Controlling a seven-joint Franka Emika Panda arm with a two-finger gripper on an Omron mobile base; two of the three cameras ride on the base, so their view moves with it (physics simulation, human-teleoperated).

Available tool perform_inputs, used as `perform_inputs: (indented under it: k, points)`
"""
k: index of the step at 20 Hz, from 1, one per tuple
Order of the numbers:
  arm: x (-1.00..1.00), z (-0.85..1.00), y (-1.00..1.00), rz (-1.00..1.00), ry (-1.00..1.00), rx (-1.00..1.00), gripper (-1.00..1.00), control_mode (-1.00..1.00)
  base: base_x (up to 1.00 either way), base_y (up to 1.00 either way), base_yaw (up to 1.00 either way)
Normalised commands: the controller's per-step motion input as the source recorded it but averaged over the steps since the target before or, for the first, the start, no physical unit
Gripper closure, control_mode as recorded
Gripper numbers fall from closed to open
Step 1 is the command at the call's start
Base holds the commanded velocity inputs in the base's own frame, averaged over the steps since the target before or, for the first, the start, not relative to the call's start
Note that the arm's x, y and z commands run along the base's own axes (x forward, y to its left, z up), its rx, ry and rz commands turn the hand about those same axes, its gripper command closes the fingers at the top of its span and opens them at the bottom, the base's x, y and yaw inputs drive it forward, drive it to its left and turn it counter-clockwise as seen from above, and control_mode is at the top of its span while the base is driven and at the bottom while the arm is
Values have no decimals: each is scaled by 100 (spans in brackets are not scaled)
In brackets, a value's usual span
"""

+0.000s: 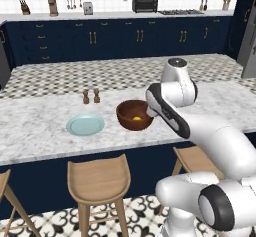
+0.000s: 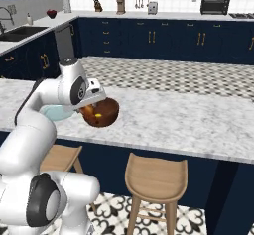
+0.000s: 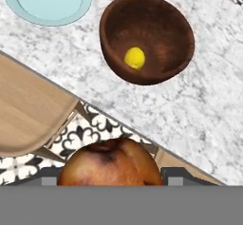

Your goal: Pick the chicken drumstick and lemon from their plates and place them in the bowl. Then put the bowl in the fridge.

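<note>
The dark reddish-brown bowl (image 1: 134,115) (image 2: 102,114) (image 3: 148,38) stands on the marble island with the yellow lemon (image 1: 136,118) (image 2: 98,115) (image 3: 135,58) inside it. My gripper (image 3: 110,179) (image 2: 88,111) is shut on the golden-brown chicken drumstick (image 3: 110,163). It hangs above the counter's front edge, just short of the bowl. To the bowl's left lies the pale blue plate (image 1: 85,125) (image 3: 47,0), with nothing on it. The red-rimmed plate is hidden or out of view.
Two small brown shakers (image 1: 91,96) stand behind the blue plate. Wooden stools (image 1: 98,178) (image 2: 156,174) (image 3: 28,115) line the island's near side. A grey fridge side (image 1: 248,46) shows at the far right. Navy cabinets run along the back wall.
</note>
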Motion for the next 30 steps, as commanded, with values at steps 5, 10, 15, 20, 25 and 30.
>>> perform_inputs:
  k: [5, 10, 15, 20, 25, 30]
  points:
    - [100, 0, 32, 1, 20, 0, 100, -100, 0, 0, 0]
    - [100, -15, 9, 0, 18, 0, 100, -100, 0, 0, 0]
    - [100, -69, 0, 4, 10, 0, 100, -100, 0, 0, 0]
    - [95, -69, 23, 1, 18, -7, 100, -100, 0, 0, 0]
    - [26, -23, 17, 0, -1, -5, 100, -100, 0, 0, 0]
    - [4, -34, 0, 1, -3, 4, -100, -100, 0, 0, 0]
